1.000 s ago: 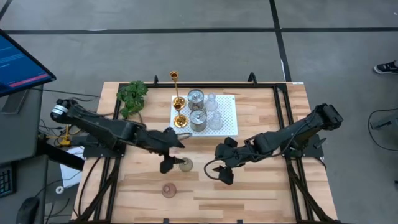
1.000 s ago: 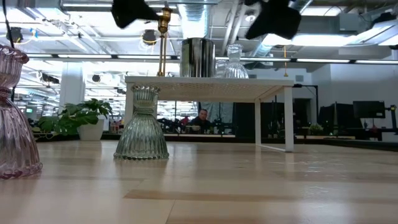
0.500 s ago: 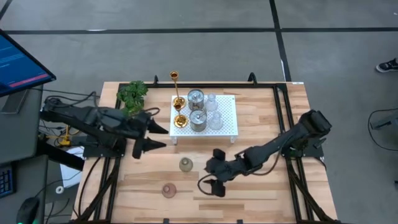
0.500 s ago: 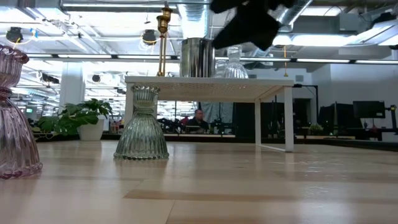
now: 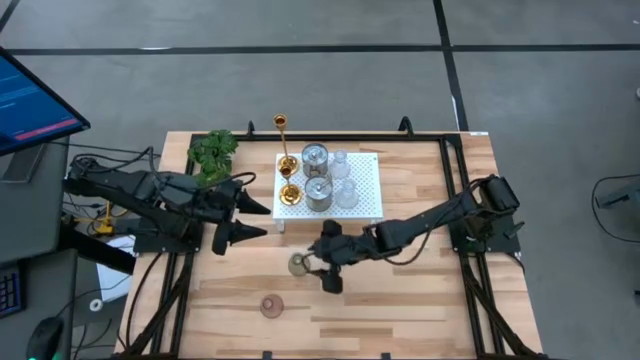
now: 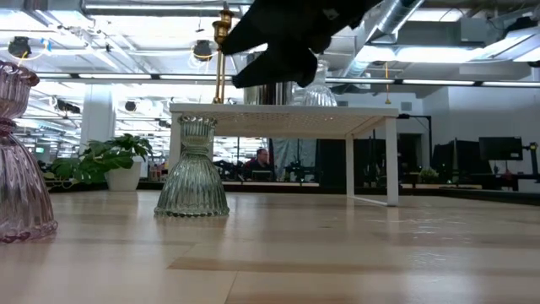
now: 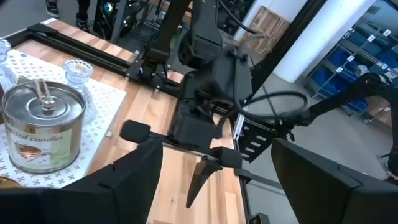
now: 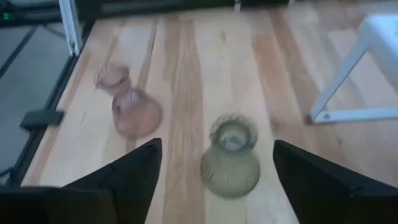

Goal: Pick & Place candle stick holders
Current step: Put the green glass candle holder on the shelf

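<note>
— Where was the right gripper (image 5: 322,268)?

— Just right of centre in the high view, fingers spread apart and holding nothing, hovering just beside the greenish ribbed glass candle holder (image 5: 298,264), which stood upright on the wooden table (image 5: 420,290).

— And the pinkish ribbed glass holder (image 5: 271,305)?

— Lower left of the greenish one, standing apart, near the table's front edge.

— The rest of the set?

— On the white perforated rectangular stand (image 5: 365,190), upper centre: the tall slender gold holder (image 5: 281,128) at its left edge, two silvery cups (image 5: 317,175) beside it.

— The left gripper (image 5: 243,219)?

— Centre left, fingers parted, empty, below the green leafy plant (image 5: 212,152).
</note>
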You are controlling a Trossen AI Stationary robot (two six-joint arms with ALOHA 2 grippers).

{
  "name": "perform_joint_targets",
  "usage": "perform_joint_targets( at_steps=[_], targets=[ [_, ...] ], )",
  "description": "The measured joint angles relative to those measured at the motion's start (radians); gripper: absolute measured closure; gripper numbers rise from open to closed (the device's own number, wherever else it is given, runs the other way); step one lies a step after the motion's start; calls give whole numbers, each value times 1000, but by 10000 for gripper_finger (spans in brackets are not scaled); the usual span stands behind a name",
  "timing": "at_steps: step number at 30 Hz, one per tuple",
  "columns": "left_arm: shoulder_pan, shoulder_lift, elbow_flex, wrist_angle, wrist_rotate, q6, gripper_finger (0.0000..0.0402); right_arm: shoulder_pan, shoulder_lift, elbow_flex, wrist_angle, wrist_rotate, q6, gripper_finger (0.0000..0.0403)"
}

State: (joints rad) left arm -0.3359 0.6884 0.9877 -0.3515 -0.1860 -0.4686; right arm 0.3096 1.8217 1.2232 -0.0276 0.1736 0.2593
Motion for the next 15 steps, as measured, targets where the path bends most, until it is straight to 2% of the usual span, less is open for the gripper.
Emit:
perform_joint_targets(
  at_steps=[5,11,15],
  targets=[
    [0,-6,0,-20,1,20,100,-4,0,0,17,46,1,83],
    [0,-30,0,-41,2,26,101,-5,0,0,44,99,0,83],
    [0,-74,0,-144,1,13,101,-4,28,0,78,114,-3,85]
  ],
)
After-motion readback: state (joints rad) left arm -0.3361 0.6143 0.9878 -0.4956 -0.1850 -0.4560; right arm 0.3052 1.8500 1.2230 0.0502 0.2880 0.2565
